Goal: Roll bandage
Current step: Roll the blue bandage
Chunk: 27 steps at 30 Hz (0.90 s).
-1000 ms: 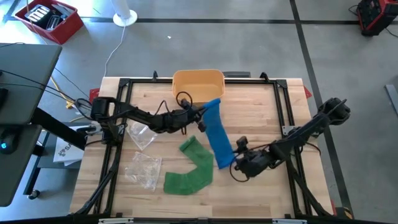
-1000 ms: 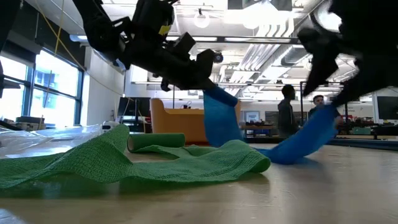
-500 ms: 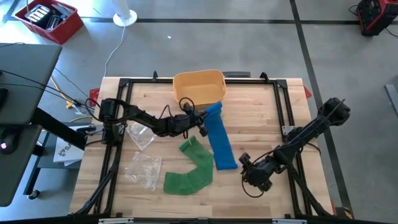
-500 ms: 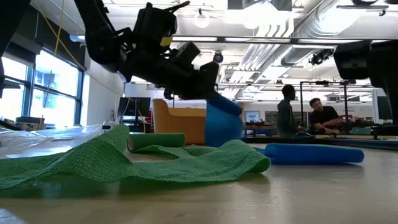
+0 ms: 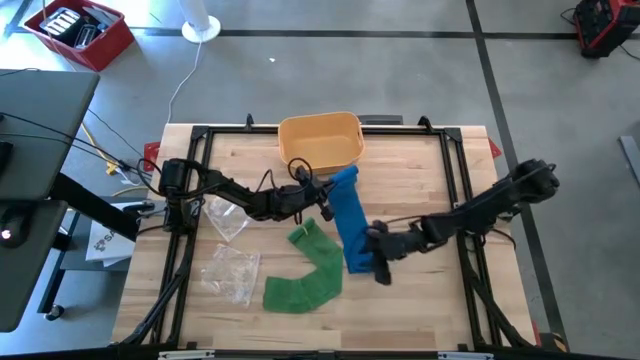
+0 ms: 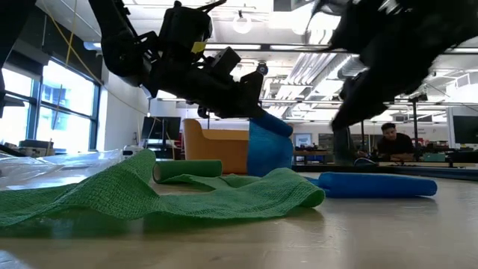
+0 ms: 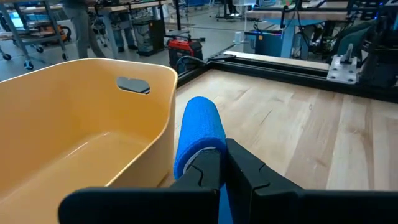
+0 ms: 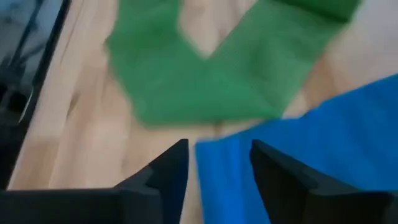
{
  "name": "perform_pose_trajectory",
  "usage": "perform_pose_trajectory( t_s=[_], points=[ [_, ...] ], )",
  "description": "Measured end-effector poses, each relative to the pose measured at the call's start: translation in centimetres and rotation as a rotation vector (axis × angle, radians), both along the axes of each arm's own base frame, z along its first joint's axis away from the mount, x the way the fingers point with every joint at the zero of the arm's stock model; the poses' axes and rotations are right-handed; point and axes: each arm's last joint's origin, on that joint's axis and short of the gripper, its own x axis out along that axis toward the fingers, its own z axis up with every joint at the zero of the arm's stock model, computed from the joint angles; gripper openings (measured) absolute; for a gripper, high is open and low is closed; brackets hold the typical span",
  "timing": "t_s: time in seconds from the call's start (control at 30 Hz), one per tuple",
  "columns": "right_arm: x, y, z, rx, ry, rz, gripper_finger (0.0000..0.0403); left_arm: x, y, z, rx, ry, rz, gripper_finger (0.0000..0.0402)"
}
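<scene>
While the left end effector [image 7: 221,165] clenches the blue bandage [image 5: 349,222], the right end effector [image 8: 217,163] seems released over the wooden table [image 5: 420,180].

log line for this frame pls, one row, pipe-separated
task: roll bandage | left gripper: shut on blue bandage rolled end, beside yellow bin | right gripper: open, over bandage's free end | green bandage: loose on table

blue bandage [image 5: 348,220]: long strip, unrolled sloping down to table from left gripper, far end rolled beside the yellow tub
green bandage [image 5: 310,272]: unrolled, bent, lying left of blue one
</scene>
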Motion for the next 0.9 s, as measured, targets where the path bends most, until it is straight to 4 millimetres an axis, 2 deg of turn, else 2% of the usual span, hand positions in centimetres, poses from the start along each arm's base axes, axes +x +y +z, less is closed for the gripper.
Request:
perform_pose_trajectory(
  t_s=[0.13, 0.23, 0.3, 0.47, 0.63, 0.9],
  points=[
    [1.0, -1.1, -2.4, -0.008, 0.07, -0.065, 0.0087, 0.0, 0.0, 0.0, 0.0, 0.0, 0.0, 0.0],
    [1.4, -1.0, -3.9, -0.002, 0.107, -0.046, 0.0032, 0.0, 0.0, 0.0, 0.0, 0.001, -0.002, 0.0],
    [1.5, -0.8, -4.6, 0.004, 0.127, -0.019, 0.0009, 0.0, 0.0, 0.0, -0.001, 0.002, -0.003, 0.0],
    [1.1, 0.8, -5.0, 0.07, 0.156, 0.154, 0.0019, 0.0, 0.0, 0.0, 0.0, 0.005, -0.003, 0.0],
    [0.0, 3.5, -4.8, 0.134, 0.175, 0.348, 0.0005, -0.1, 0.1, -0.1, 0.019, 0.023, 0.015, 0.0],
    [-2.0, 6.9, -4.8, 0.137, 0.191, 0.494, 0.0001, -0.3, 0.8, -0.1, 0.084, 0.07, 0.109, 0.0]
  ],
)
